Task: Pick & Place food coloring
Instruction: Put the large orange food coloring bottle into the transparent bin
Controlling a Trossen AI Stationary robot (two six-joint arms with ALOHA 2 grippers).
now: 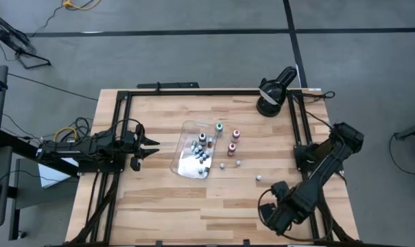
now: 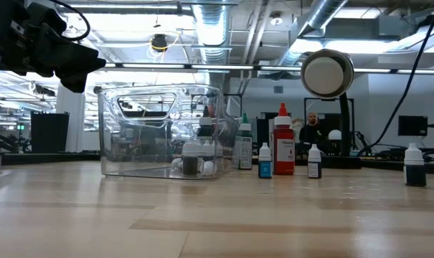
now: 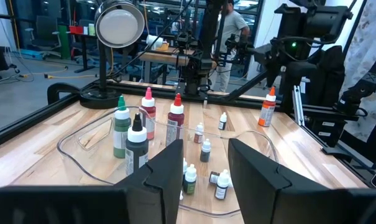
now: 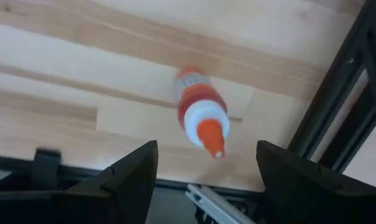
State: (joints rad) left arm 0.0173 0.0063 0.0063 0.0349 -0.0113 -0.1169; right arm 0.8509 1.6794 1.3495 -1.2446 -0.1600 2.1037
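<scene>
The food coloring is a set of small bottles. Several lie and stand in a clear tray (image 1: 183, 163) at mid-table; others stand on their bases on the wood to its right, among them a red bottle (image 2: 283, 143), a teal one (image 2: 265, 162) and a white-capped one (image 1: 260, 178). An orange-capped bottle (image 4: 200, 115) stands upright near the table's right near corner. My right gripper (image 4: 207, 149) hangs open above it, pointing down, touching nothing. My left gripper (image 3: 205, 149) waits open at the table's left side (image 1: 149, 145), level, pointing at the tray.
A black round lamp (image 1: 272, 92) stands at the far right corner, its face showing in the low view (image 2: 327, 72). A black frame rail (image 4: 337, 93) runs along the table edge beside the orange-capped bottle. Bare wood (image 1: 173, 206) lies near the front edge.
</scene>
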